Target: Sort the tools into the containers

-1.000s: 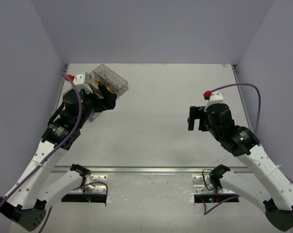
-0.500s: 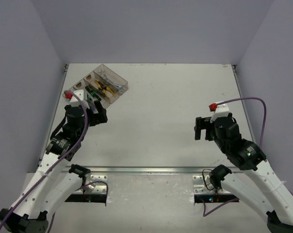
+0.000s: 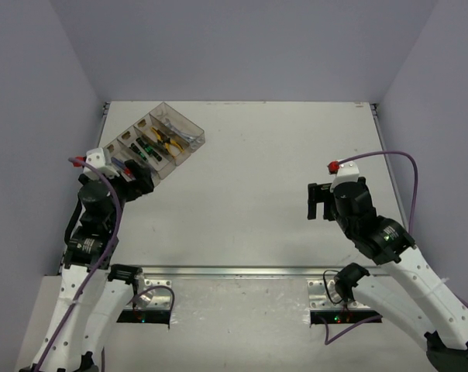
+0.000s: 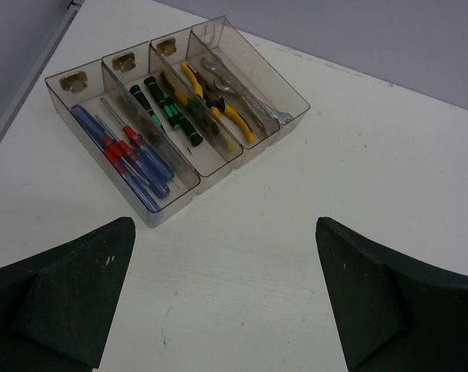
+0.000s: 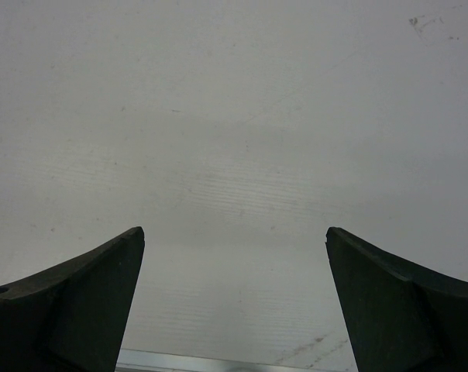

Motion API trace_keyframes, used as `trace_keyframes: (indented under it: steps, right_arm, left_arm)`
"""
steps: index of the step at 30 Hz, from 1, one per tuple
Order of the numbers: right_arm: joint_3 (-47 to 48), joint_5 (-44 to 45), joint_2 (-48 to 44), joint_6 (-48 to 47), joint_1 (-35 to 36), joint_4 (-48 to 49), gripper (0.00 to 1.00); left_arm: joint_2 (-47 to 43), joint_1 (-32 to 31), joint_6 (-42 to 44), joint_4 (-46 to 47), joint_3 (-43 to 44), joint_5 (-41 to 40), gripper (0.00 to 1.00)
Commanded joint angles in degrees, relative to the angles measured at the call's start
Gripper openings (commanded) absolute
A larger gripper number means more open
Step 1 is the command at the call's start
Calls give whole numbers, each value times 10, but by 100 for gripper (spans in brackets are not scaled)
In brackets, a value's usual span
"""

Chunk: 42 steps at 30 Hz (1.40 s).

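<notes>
so, nearest, the left gripper [image 4: 222,232] hangs just short of the containers [image 4: 218,165], its fingers spread wide and holding nothing. the four joined bins sit on the table [image 4: 350,194]. the closest holds about three red-blue screwdrivers [image 4: 129,159], the next three green-black screwdrivers [image 4: 168,112], then seemingly two yellow-black pliers [image 4: 218,108], and the farthest holds silver wrenches [image 4: 249,105], too overlapped to count. well right of the containers, the right gripper [image 5: 234,232] is likewise spread wide and empty.

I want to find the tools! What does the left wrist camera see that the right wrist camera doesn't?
Left wrist only: the clear containers holding screwdrivers, pliers and wrenches. Right wrist only: a silver strip along the bottom. Both: the white table, with the left gripper open in one and the right gripper open in the other.
</notes>
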Motion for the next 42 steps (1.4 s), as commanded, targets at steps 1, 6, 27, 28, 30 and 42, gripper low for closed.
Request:
trace_keyframes:
  steps: [1, 6, 27, 28, 30, 42]
  right_arm:
    - [-3, 21, -2, 6, 0, 34, 99]
    - [-9, 16, -8, 7, 0, 43, 99]
    - [27, 9, -32, 17, -1, 16, 99]
    - [26, 10, -34, 16, -1, 17, 99]
    - [23, 10, -35, 14, 0, 18, 99]
    - [18, 15, -26, 4, 0, 37, 99]
  left_arm:
    - [0, -6, 4, 24, 1, 20, 100]
    - [-19, -21, 5, 23, -2, 13, 100]
    - [-49, -27, 23, 24, 0, 37, 100]
    - [-51, -27, 23, 24, 0, 36, 100]
    - [-55, -27, 23, 25, -1, 34, 100]
    - [-58, -28, 22, 26, -2, 37, 100]
